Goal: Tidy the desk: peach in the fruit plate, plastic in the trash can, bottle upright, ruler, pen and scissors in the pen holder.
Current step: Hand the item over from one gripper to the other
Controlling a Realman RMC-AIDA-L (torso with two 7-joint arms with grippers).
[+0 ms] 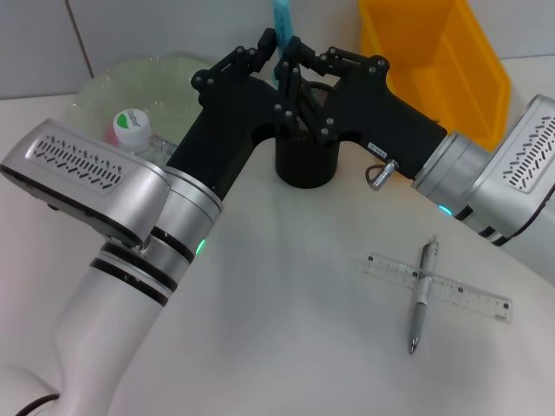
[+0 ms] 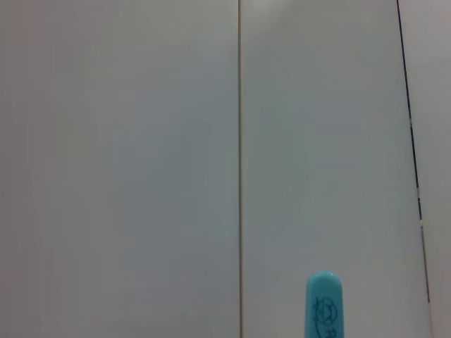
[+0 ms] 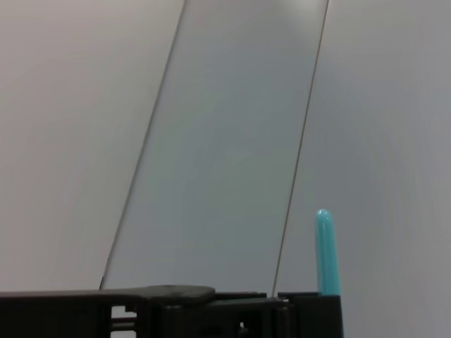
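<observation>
Crowding over the black mesh cylindrical pen holder (image 1: pixel 305 156): left claw (image 1: pixel 270 54) and right claw (image 1: pixel 295 71), both meeting at the turquoise plastic-handled scissors (image 1: pixel 284 24) standing above the holder mouth. Cannot tell which claw really pinches the scissors, or whether both do; left looks narrow around the handle, right also close in against it, grip hidden by linkages. Wrist views give only the turquoise tip against blank wall panels, plus black claw parts in the right one.

Risks, judged:
- Claw linkages nearly touching each other; any sideways shift likely to knock them together.
- Releasing off-centre could let blades catch the rim and tip the holder toward the worktop (image 1: pixel 286 347).
- Left forearm passing just beside the clear plastic bottle with green-and-white cap (image 1: pixel 132 127), lying at the pale green translucent fruit plate (image 1: pixel 113 82); retreat could nudge it.

Room:
- Yellow plastic bin (image 1: pixel 434 61) close behind right arm, so tight backing space there.
- Front of worktop open except clear plastic ruler (image 1: pixel 442 286) with silver pen (image 1: pixel 422 295) lying across it, well apart from holder, near the right edge.
- Straight-up retreat looks safest for both arms.
</observation>
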